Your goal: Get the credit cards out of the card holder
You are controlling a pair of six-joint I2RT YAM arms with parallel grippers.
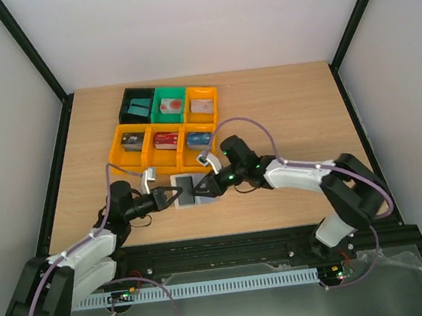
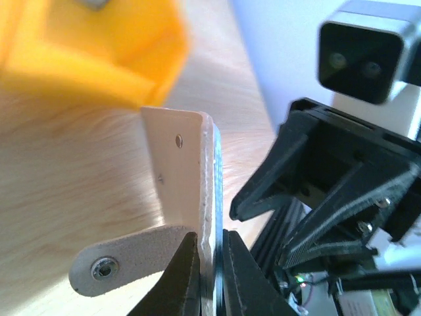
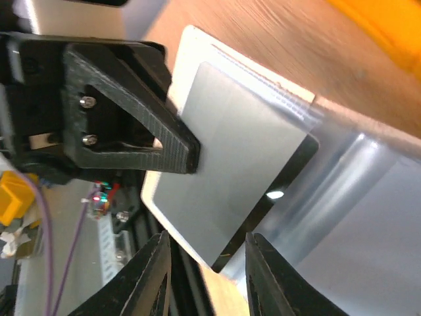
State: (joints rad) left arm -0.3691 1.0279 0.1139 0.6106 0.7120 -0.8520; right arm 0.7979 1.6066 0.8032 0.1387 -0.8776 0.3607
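The card holder [image 1: 192, 189] is held opened above the table between my two grippers. In the left wrist view its tan flap [image 2: 177, 171] stands on edge, and my left gripper [image 2: 209, 240] is shut on that flap's rim, blue lining to the right. Seen from the right wrist, a flat dark-edged card [image 3: 237, 178] lies on the holder's grey-blue inside [image 3: 368, 217]. One corner of it pokes between the fingers of my right gripper [image 3: 207, 253], which is open and touches nothing. My left gripper's finger [image 3: 131, 112] presses on the holder's left side.
Behind the holder stand the orange bins [image 1: 118, 155], a green bin [image 1: 161, 118] and a black bin [image 1: 126, 107], with cards [image 1: 166, 140] lying in their compartments. An orange bin corner [image 2: 99, 59] is close to the left gripper. Black frame posts flank the table.
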